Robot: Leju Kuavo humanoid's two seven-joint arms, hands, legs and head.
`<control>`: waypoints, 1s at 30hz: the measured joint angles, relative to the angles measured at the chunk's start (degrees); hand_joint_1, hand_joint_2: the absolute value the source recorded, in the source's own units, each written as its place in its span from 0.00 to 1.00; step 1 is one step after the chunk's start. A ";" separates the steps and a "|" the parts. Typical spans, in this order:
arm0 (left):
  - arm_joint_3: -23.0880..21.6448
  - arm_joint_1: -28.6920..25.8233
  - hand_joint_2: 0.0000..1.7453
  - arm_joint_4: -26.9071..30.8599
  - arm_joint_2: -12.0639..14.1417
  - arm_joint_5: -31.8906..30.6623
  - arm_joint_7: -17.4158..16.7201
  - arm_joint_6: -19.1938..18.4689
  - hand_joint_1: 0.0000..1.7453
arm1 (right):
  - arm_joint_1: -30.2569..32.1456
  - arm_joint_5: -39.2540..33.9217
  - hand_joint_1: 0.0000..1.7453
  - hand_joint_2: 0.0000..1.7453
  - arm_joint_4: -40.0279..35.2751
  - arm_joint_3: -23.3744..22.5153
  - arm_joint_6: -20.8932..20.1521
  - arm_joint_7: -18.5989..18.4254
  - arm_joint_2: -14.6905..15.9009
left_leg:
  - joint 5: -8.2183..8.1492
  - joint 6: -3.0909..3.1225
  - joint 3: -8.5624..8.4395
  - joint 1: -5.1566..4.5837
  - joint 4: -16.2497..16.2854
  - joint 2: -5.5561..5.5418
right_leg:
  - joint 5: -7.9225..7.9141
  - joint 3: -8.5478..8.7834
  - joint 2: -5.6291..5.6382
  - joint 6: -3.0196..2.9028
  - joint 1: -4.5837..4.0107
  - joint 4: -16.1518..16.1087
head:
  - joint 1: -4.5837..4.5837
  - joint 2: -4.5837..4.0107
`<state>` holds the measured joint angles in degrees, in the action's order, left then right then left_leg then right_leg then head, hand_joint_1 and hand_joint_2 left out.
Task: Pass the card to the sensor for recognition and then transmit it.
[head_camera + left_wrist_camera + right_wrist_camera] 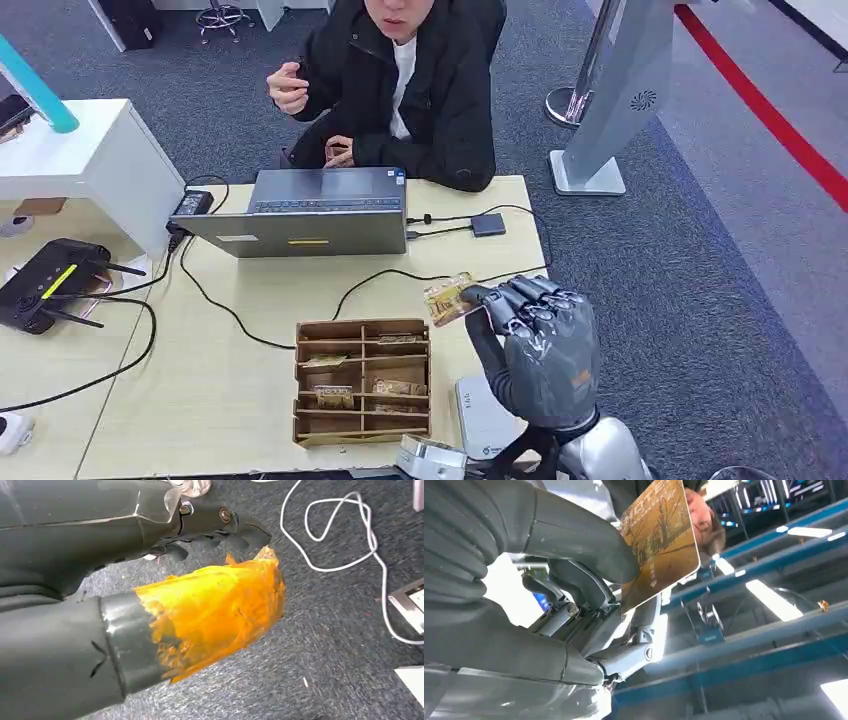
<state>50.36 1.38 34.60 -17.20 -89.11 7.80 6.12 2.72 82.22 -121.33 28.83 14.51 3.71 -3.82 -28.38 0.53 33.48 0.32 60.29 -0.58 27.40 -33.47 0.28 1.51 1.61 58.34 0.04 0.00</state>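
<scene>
1. My right hand (540, 345) pinches the card (447, 298) by one end, thumb against fingers (520, 300). It is up in the air above the table (240, 400), right of the tray (362, 380), and most of the card sticks out past my grip.
2. With so little of the card under my fingers, I judge that any quick swing of the wrist could let it pivot or slide out. It would then land on the table or off the near edge.
3. The white box (485, 420) near my wrist may be the sensor, though I can't be sure. If I tilt the card or bring it in edge-on, it may not read.
4. A cable (380, 275) runs across the table just beyond the card; a low sweep could snag it and tug the laptop (310, 212).
5. A person (420, 80) sits opposite; reaching too far or fast could crowd them.
6. My left hand (150, 580) hangs over the carpet, thumb wrapped in orange tape, holding nothing; whether its fingers are apart or curled, I cannot tell.
</scene>
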 joint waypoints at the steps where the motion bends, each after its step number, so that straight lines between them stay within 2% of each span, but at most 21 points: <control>1: -0.55 0.09 0.00 0.00 0.02 0.00 -0.09 0.00 0.00 | -1.05 0.04 1.00 1.00 0.37 -0.24 -0.26 -0.17 0.00 | 0.00 0.00 0.00 0.00 0.00 0.00 | -0.01 0.01 0.00 0.01 0.00 0.00 | 0.00 0.00; 13: -6.34 1.29 0.00 -0.87 0.48 0.00 -1.38 0.00 0.00 | -10.98 1.07 1.00 1.00 9.40 -3.02 -4.33 -1.94 -1.64 | 0.01 0.00 0.01 0.00 0.00 -0.02 | -0.04 0.01 -0.01 0.02 0.00 0.02 | 0.00 0.00; 25: -9.38 2.12 0.00 -2.78 1.09 0.00 -1.95 0.20 0.00 | -15.92 0.66 1.00 1.00 17.71 -3.04 -6.32 -2.95 -4.31 | 0.02 -0.01 0.02 0.00 0.00 -0.04 | -0.03 0.00 -0.02 0.02 0.00 0.03 | 0.00 0.00; 27: -9.53 2.16 0.00 -2.99 1.18 0.00 -1.97 0.24 0.00 | -16.25 0.40 0.97 1.00 18.29 -3.02 -6.32 -2.97 -4.52 | 0.02 -0.01 0.02 0.00 0.00 -0.04 | -0.03 0.00 -0.02 0.02 0.00 0.03 | 0.02 0.00; 28: -9.60 2.17 0.00 -3.13 1.27 0.00 -2.03 0.28 0.00 | -16.40 0.24 0.91 1.00 18.51 -3.02 -6.32 -2.97 -4.61 | 0.02 -0.01 0.02 0.00 0.00 -0.04 | -0.03 0.00 -0.02 0.02 0.00 0.03 | 0.00 0.00; 29: -9.73 2.16 0.00 -3.23 1.31 0.00 -2.12 0.39 0.00 | -16.49 -0.06 0.79 1.00 18.67 -3.00 -6.32 -2.97 -4.63 | 0.02 -0.01 0.02 0.00 0.00 -0.04 | -0.03 0.00 -0.02 0.02 0.00 0.03 | 0.02 0.00; 30: -9.84 2.17 0.00 -3.30 1.36 0.00 -2.25 0.39 0.00 | -16.58 -0.20 0.59 1.00 18.80 -2.95 -6.32 -2.97 -4.68 | 0.02 -0.01 0.02 0.00 0.00 -0.04 | -0.03 0.00 -0.02 0.02 0.00 0.03 | 0.00 0.00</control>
<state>40.52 3.55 31.30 -15.85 -89.11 5.55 6.51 -13.86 82.03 -102.53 25.88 8.20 0.74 -8.50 -28.37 0.52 33.49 0.32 60.29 -0.62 27.37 -33.47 0.26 1.54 1.61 58.37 0.04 0.00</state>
